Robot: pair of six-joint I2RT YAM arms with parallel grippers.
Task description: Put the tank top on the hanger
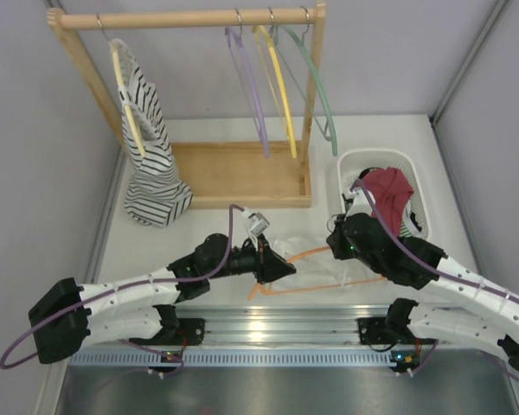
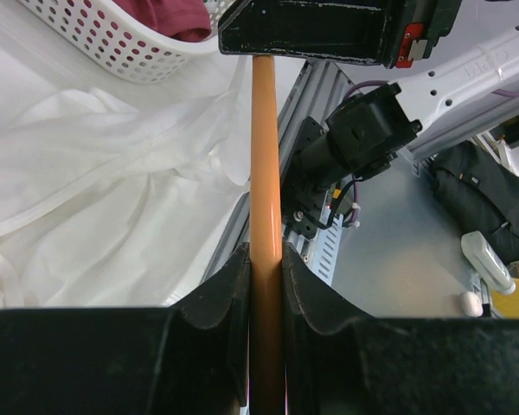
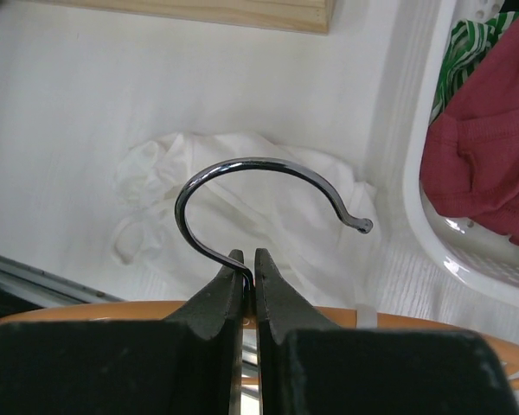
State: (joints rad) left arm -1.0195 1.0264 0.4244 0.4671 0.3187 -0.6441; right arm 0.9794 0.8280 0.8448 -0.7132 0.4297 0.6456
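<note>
Tabletop (image 1: pixel 221 223): it carries the tank top. The white basket (image 1: pixel 363 156) stands at its right side, away from the work.

Tank top (image 1: pixel 322 270): it lies crumpled on the tabletop, between my two pincers and under the hanger. One strap is on the hanger, the other is not yet.

Hanger (image 1: pixel 307 253): the orange one. I hold it at two places, well above the tabletop. It touches the fabric at one strap.

Left pincer (image 2: pixel 265 259): closed around the orange bar of the hanger, which runs straight out between the jaws. The tank top is spread to the left of this bar and lower, near but not held.

Right pincer (image 3: pixel 249 264): closed on the foot of the wire hook (image 3: pixel 259 166), just above the orange shoulder. The tank top lies beyond the hook, below it, on the tabletop.

Step in hand: I judge it is to steady the hanger before the other end goes into the top.

How to do it well: I think one grip should stay firm while the other takes the fabric. The hanger should stay level, and I should look for an opening of the top before pushing, because the thin cloth is bunched.
</note>
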